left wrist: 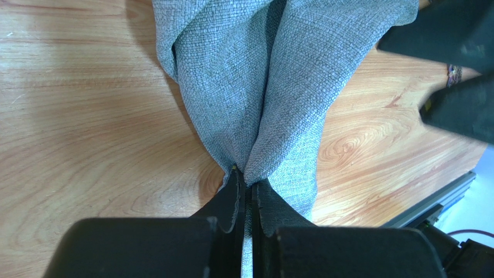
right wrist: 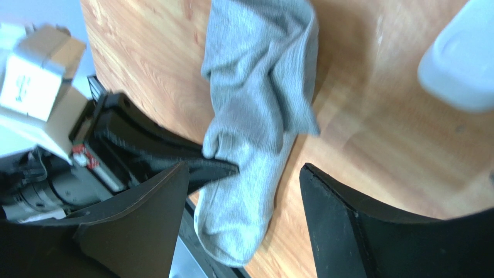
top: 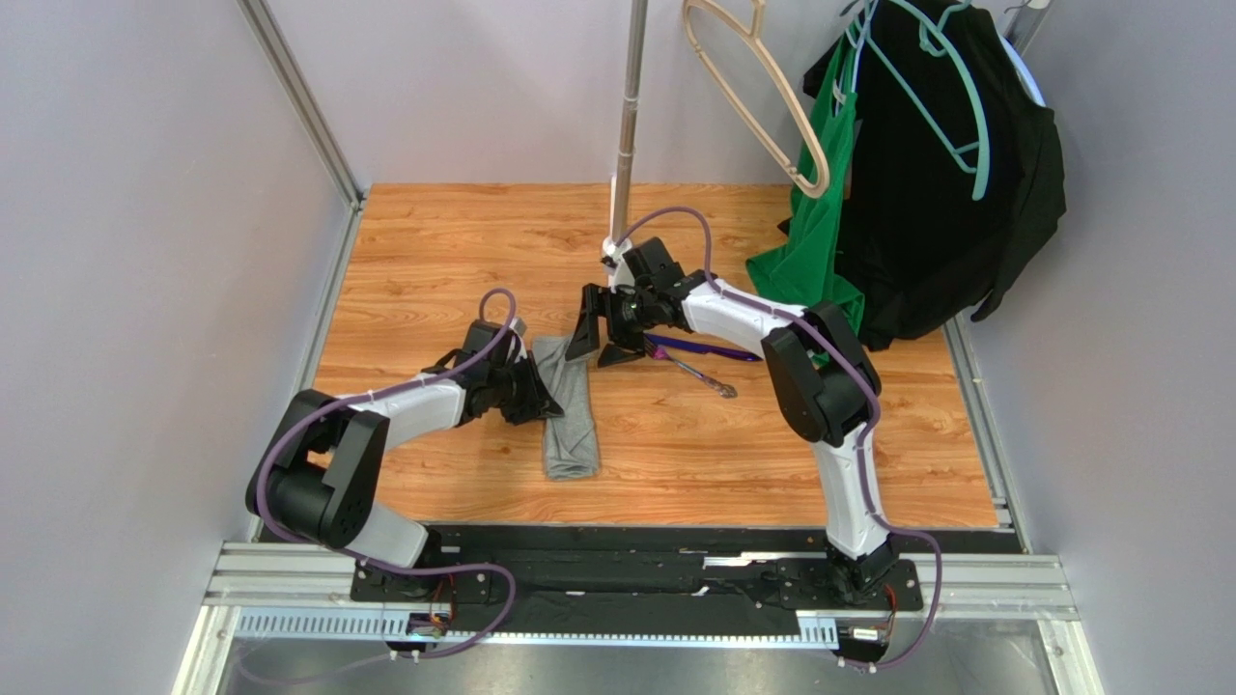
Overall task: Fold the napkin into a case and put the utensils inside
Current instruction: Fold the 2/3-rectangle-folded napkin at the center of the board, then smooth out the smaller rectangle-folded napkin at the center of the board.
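The grey napkin [top: 570, 416] lies on the wooden table as a narrow folded strip, the case. My left gripper [top: 547, 394] is shut on its left edge; in the left wrist view the cloth [left wrist: 255, 87] bunches upward from the pinched jaws [left wrist: 247, 180]. My right gripper [top: 601, 329] hovers open over the strip's far end, with the napkin [right wrist: 255, 87] below its spread fingers [right wrist: 243, 168] and nothing held. The dark purple utensil [top: 711, 349] and the silvery fork [top: 705, 377] lie just right of the napkin.
A metal pole [top: 628, 116] stands at the back centre. Hangers with a green garment [top: 820, 217] and a black garment [top: 943, 188] hang at the back right. The black base rail [top: 639, 558] runs along the near edge.
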Controlling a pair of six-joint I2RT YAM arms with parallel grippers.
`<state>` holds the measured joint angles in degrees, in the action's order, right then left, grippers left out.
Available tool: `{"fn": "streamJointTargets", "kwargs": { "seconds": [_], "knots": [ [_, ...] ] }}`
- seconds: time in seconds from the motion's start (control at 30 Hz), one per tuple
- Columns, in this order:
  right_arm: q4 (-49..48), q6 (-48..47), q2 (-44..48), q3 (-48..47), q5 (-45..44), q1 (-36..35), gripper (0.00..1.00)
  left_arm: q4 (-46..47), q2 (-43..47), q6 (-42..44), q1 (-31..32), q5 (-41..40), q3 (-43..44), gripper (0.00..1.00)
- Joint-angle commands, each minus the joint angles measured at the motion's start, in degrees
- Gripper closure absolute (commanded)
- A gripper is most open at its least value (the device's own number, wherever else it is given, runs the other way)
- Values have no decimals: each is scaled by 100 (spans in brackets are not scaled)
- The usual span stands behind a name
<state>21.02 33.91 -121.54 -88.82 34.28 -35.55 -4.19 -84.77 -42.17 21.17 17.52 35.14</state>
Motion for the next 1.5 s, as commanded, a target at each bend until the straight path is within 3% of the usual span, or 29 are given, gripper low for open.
{"fn": "streamJointTargets", "kwargs": {
  "seconds": [0.0,0.3,0.53,0.6,0.9,1.03,1.1,1.23,1.27,1.37,1.47],
  "knots": [
    [-545,282,-335,-443,131,-22,26,-21,-57,51,1,68,-121,100],
    [-889,915,-801,-1172,298,-189,28,-38,-101,86,1,41,-68,100],
    [-1660,2136,-1478,-2228,675,-461,30,-117,-180,122,1,6,11,100],
    [-1908,2287,-1321,-2053,764,-444,32,-161,-163,139,1,-3,28,100],
    [-819,854,-30,-762,702,92,29,-56,-119,95,1,-20,-77,100],
    [-1090,898,463,64,887,119,28,67,-22,-27,1,-20,-182,100],
    [-1721,1316,726,817,1079,101,30,111,48,-54,1,-12,-235,100],
    [-2882,1654,1105,1972,1142,-66,48,234,206,-238,1,-73,-419,100],
    [-3023,1671,1149,2130,1125,-118,60,295,242,-282,1,-82,-481,100],
    [-3200,1698,1150,2395,1010,-364,82,629,409,-502,1,-170,-736,100],
    [-3209,1733,992,2474,967,-654,92,761,558,-660,1,-249,-868,100]
  ]
}}
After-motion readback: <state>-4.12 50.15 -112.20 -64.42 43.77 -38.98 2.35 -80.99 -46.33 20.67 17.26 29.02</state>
